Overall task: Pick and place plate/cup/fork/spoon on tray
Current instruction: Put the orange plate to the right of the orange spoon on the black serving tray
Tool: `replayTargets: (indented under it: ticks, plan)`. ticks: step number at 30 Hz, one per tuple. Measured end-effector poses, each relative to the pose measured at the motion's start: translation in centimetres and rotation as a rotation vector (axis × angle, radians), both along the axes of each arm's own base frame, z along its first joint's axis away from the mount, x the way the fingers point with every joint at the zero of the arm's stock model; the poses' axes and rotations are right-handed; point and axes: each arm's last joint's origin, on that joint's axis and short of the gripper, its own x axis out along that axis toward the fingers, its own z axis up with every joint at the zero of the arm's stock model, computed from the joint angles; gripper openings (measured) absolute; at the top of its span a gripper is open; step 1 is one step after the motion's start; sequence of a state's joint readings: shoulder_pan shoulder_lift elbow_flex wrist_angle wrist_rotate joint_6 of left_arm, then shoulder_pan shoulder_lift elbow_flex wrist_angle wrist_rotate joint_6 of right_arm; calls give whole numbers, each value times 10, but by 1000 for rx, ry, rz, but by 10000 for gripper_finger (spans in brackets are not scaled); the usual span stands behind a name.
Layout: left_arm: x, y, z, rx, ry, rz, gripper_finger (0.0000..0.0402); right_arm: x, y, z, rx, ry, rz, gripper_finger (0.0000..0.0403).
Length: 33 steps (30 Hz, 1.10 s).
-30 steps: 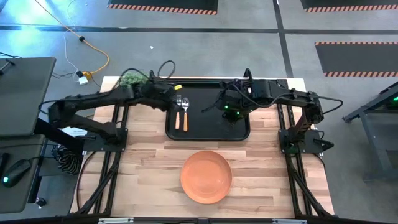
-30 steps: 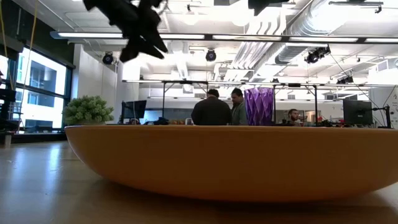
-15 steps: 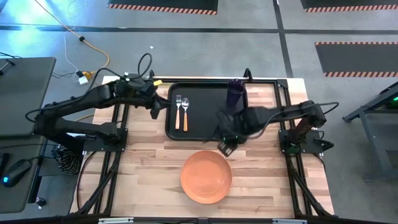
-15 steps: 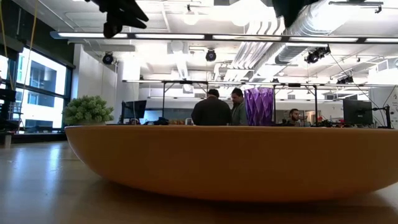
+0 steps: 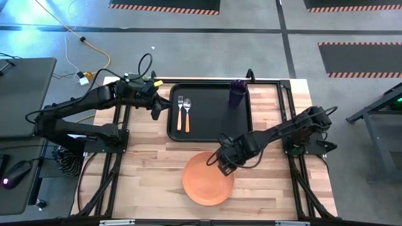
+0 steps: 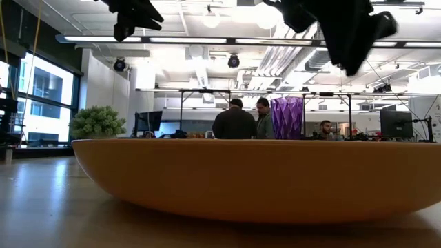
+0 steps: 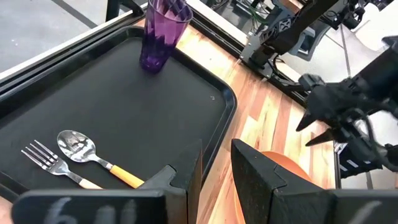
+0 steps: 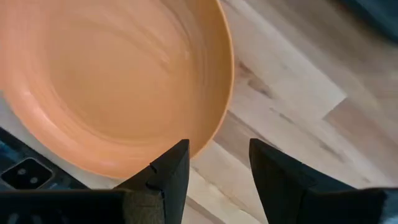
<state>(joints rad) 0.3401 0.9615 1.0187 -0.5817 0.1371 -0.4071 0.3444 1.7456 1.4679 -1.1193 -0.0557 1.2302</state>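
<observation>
Two grippers up: right gripper [image 5: 221, 164], fingers apart, over far rim of plate [image 5: 208, 181] on tabletop [image 5: 270, 188]; left gripper [image 5: 157, 112], fingers narrowly apart, empty, beside tray [image 5: 210, 129].

A wooden bench [image 5: 151, 169] stands on a grey concrete floor [image 5: 207, 56] marked with striped hazard tape [image 5: 358, 45]. Beyond it, people [image 6: 234, 124] stand among monitors [image 6: 394, 124], a potted plant [image 6: 96, 122] near bright windows [image 6: 45, 96], under strip lights [image 6: 227, 39] and exposed ducts [image 6: 344, 24].
</observation>
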Motion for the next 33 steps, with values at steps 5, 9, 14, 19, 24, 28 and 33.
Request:
replayTargets:
  ticks: [5, 9, 14, 19, 24, 28, 33]
  plan:
    - [0, 0, 0, 6, 2, -6, 76, -4, 8, -16, -36, -6, -48, 158]
    - [0, 0, 0, 6, 2, -6, 76, -2, 2, -13, -94, -54, -81, 158]
    - [0, 0, 0, 21, 6, -15, 76, -4, -25, 10, -133, -156, -132, 158]
    - [-1, 0, -1, 30, 21, -23, 76, -9, -40, 25, -97, -190, -106, 158]
    - [-2, -1, -4, 21, 48, -25, 76, -7, -36, 5, 13, -190, -45, 158]
    - [-2, -1, -4, 19, 55, -25, 76, -6, -30, -19, 86, -232, -43, 158]
    - [-2, -1, -4, 19, 54, -25, 76, -10, -28, -39, 95, -235, -50, 158]
